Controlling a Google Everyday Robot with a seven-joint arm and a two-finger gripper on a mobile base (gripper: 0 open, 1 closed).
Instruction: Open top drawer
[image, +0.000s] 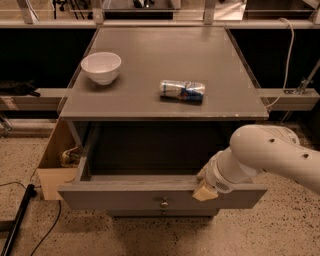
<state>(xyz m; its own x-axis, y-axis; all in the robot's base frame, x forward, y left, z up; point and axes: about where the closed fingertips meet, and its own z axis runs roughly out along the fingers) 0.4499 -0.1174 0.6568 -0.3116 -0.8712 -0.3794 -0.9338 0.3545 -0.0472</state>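
I see the top drawer (125, 197) right under the grey cabinet top (150, 55), low in the middle of my camera view. It is open and sticks far out toward me. Its grey front is wide, with a small round knob (164, 203) in the middle. The inside is dark, so I can't see what is in it.

The gripper (206, 190) sits on the top edge of the drawer front, to the right of the knob and a bit above it. A tan tip touches that edge. I can't make out if the gripper is squeezing the edge or just resting on it. The fat white arm (272, 152) comes in from the right side.

Just under the open drawer I see a thin strip of the next grey drawer (160, 213).

On the cabinet top, a white bowl (101, 67) stands at the left. A can (182, 91) lies on its side near the middle, well apart from the bowl.

A brown cardboard box (52, 167) stands on the speckled floor (280, 232), touching the cabinet's left side. A black cord (47, 235) lies on the floor in the bottom left corner. A white cable (289, 55) hangs at the far right.
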